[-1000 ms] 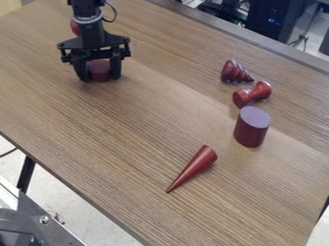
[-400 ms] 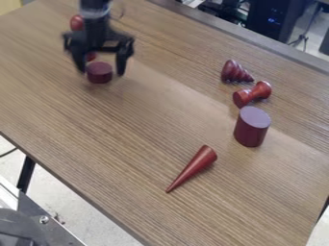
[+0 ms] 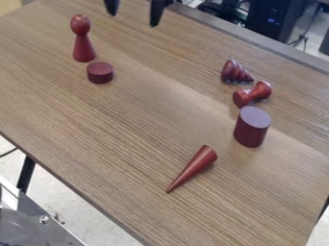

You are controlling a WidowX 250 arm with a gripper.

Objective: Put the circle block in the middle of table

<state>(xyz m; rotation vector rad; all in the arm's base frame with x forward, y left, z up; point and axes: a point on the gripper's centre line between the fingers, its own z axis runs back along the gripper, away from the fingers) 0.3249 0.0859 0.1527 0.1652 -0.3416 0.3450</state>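
**Disc sits down and slightly left of gripper in view; target is the other way, down-right of disc**

Gripper (image 3: 133,15) at the top edge of the camera view, fingers wide apart, nothing between them, well apart from any block. Circle block, read as the low dark-red disc (image 3: 99,72), rests flat on the table (image 3: 160,113), upper left, just beside the foot of the upright round-headed peg (image 3: 82,41).

Disc is round and flat-side down, so no long axis in plan: wrist angle looks free as far as its shape goes. The peg is the real constraint. It stands on the disc's upper-left side, so a finger coming down there could clip it.

Disc looks off-middle, so the job likely isn't done. If so, next step would be back to the disc, low grip across its sides, then down-right, stopping short of the cone (image 3: 196,166) and tall cylinder (image 3: 251,127).
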